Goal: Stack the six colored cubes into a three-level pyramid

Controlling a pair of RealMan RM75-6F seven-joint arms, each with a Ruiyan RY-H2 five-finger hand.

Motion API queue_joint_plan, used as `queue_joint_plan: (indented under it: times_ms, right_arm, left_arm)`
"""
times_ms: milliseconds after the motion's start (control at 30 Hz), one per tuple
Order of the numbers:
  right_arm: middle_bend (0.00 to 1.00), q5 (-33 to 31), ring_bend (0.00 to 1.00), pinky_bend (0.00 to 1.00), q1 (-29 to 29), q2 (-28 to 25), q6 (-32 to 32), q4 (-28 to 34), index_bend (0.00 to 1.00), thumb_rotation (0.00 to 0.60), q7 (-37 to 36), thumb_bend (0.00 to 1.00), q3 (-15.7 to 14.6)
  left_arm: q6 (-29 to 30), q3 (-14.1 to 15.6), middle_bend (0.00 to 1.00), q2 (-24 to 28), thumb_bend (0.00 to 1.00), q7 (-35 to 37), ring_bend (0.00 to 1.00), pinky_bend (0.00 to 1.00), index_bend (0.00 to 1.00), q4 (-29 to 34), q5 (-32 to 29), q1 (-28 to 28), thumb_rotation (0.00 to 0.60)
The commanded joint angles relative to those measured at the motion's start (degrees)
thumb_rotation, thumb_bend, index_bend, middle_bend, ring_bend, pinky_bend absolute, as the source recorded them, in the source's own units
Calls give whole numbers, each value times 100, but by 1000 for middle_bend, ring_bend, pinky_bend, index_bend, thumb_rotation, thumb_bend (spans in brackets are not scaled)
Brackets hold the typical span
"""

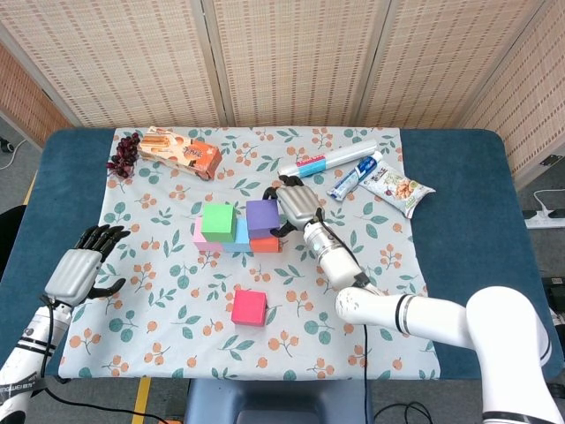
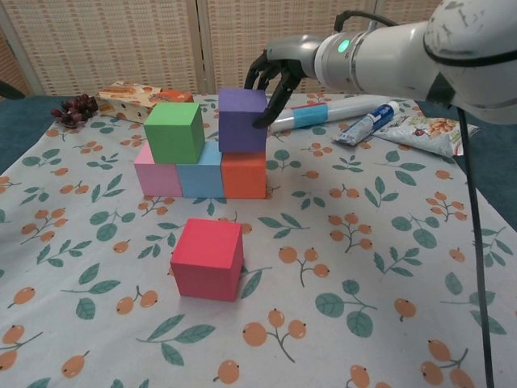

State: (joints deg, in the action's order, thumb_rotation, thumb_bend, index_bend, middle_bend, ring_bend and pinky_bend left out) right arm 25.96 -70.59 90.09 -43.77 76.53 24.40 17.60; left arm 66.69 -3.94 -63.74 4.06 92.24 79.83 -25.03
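A row of pink (image 2: 156, 178), light blue (image 2: 200, 178) and orange (image 2: 244, 175) cubes stands on the floral cloth. A green cube (image 2: 174, 132) sits on top, over the pink and blue ones. My right hand (image 2: 273, 71) grips a purple cube (image 2: 242, 120), which is on or just above the blue and orange cubes, next to the green one. In the head view the right hand (image 1: 294, 205) is at the purple cube's (image 1: 262, 218) right side. A magenta cube (image 2: 208, 259) lies alone in front of the row. My left hand (image 1: 78, 267) hovers open at the table's left edge.
At the back of the cloth lie grapes (image 1: 124, 154), a snack box (image 1: 181, 150), a long tube (image 1: 328, 158), toothpaste (image 1: 355, 177) and a nut packet (image 1: 397, 188). The blue table (image 1: 468, 203) borders the cloth on both sides.
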Motion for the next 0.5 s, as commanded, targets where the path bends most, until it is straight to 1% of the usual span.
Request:
queue_joint_plan:
  times_ms: [33, 200, 500]
  right_arm:
    - [365, -139, 36, 0, -134, 113, 218, -232, 329, 600, 24, 151, 1]
    - [365, -296, 36, 0, -273, 164, 305, -318, 314, 600, 114, 151, -37]
    - [365, -567, 36, 0, -476, 238, 216, -360, 306, 600, 287, 151, -87]
  left_arm:
    - [-61, -15, 85, 0, 289, 20, 0, 42, 136, -4, -7, -27, 600]
    - [-88, -26, 85, -1, 289, 53, 0, 43, 136, -9, 12, -31, 600]
    - [-119, -12, 85, -35, 290, 167, 0, 42, 136, -86, 71, -16, 600]
